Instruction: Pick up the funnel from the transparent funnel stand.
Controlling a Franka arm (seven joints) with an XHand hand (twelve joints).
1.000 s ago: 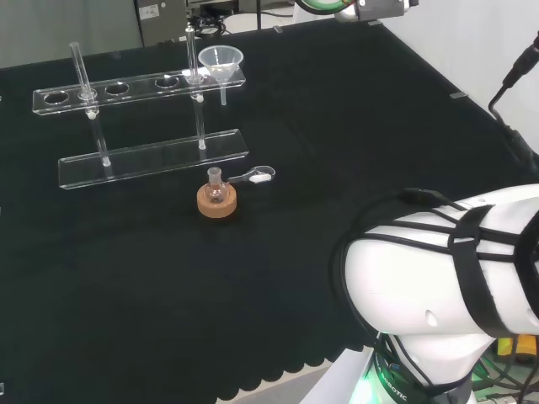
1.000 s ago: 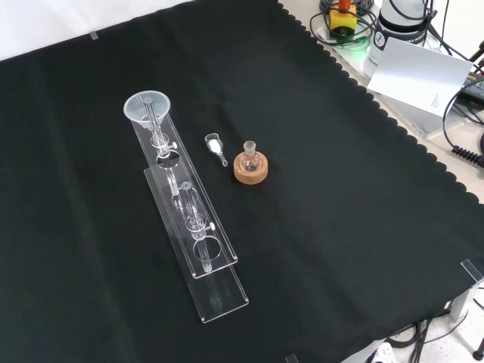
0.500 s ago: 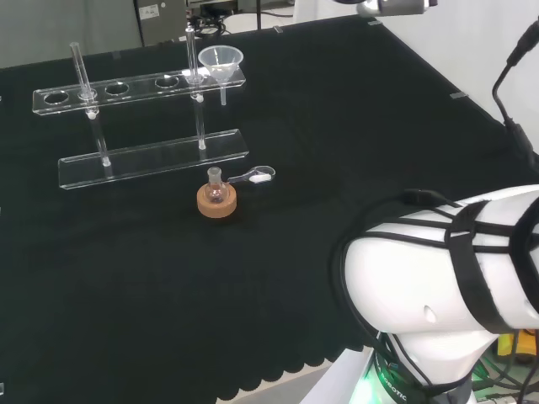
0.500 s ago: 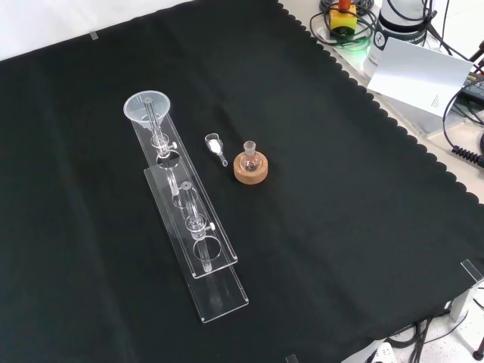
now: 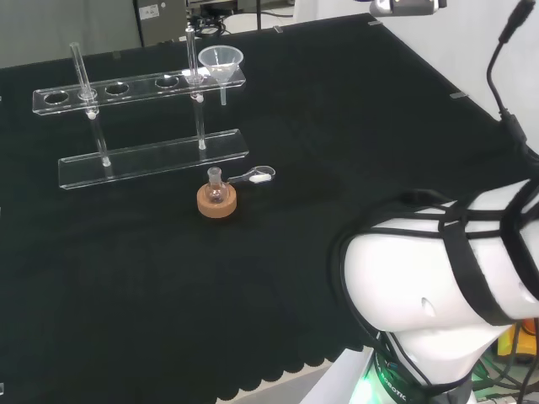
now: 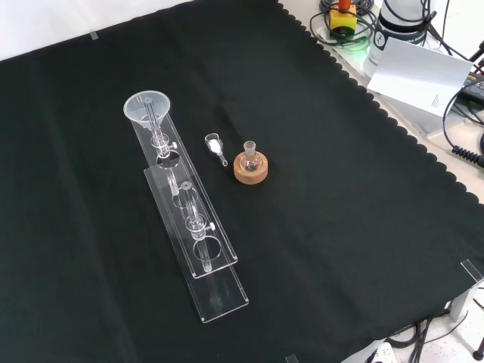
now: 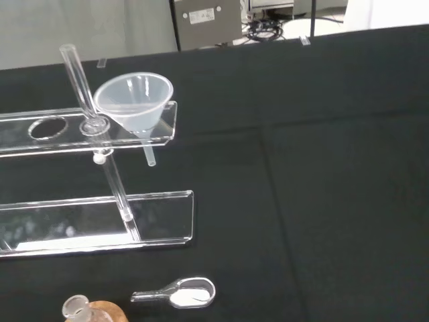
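A clear funnel (image 5: 221,62) sits in the end hole of the transparent funnel stand (image 5: 135,88), at the stand's right end in the head view. In the front view the funnel (image 6: 147,107) is at the far end of the stand (image 6: 190,227). The wrist view has the funnel (image 7: 135,102) resting in the stand's upper shelf (image 7: 80,131), its stem poking down through the hole. Nothing touches the funnel.
A small flask on a cork ring (image 5: 216,199) stands in front of the stand in the head view, with a small clear scoop (image 5: 255,176) holding white powder beside it. The arm's white links (image 5: 446,278) take up the lower right of the head view.
In the head view the arm's links at the right have shifted slightly. The funnel, stand, flask and scoop have stayed in place.
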